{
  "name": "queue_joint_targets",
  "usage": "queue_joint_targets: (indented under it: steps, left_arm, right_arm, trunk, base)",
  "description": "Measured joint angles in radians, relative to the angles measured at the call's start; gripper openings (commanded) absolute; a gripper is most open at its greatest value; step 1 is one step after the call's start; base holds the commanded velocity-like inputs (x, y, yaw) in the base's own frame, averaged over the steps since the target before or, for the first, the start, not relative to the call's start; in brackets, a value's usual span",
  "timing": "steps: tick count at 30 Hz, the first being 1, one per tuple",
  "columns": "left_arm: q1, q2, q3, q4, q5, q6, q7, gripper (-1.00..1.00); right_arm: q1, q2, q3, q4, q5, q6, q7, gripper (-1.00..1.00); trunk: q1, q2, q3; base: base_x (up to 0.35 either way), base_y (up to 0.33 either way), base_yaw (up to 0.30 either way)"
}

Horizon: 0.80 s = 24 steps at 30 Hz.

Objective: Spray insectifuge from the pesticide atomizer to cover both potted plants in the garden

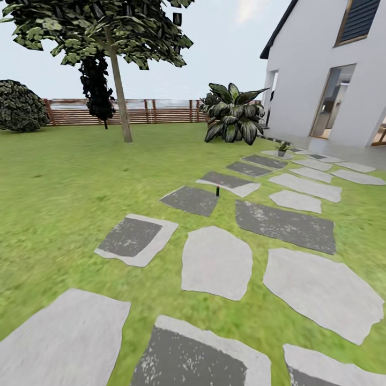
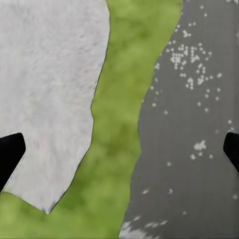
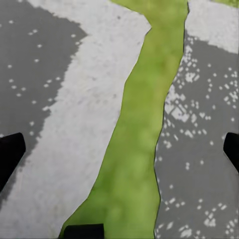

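In the head view a small slim dark bottle, the pesticide atomizer point(image 1: 217, 190), stands upright in the grass between two stepping stones, several stones ahead of me. Farther along the path, one potted plant point(image 1: 282, 148) with pointed green leaves sits in a little grey pot near the house. It is too far off to tell whether its leaves carry any speckling. My left gripper point(image 2: 119, 154) hangs open over a pale stone, a grass strip and a dark stone. Over similar ground, my right gripper point(image 3: 119, 154) is open too, with nothing between its fingers.
Grey stepping stones point(image 1: 216, 261) run across the green lawn point(image 1: 64, 187) toward a white house point(image 1: 327, 69) at the right. A big white-striped leafy bush point(image 1: 234, 113) stands beside the path. A tree point(image 1: 119, 80) and a brown slatted fence point(image 1: 145, 111) close the back.
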State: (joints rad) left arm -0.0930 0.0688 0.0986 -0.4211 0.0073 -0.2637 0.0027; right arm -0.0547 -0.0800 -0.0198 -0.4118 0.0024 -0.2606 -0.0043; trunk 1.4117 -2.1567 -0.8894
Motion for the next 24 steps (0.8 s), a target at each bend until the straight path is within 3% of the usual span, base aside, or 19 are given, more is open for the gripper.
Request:
queue_joint_targets:
  steps: [24]
  left_arm:
    - [0.0,0.0,0.0,0.0,0.0,0.0,0.0,1.0]
  right_arm:
    - [0.0,0.0,0.001,0.001,0.0,0.0,0.0,1.0]
  trunk:
    - [0.0,0.0,0.0]
  base:
    - [0.34,0.0,0.0]
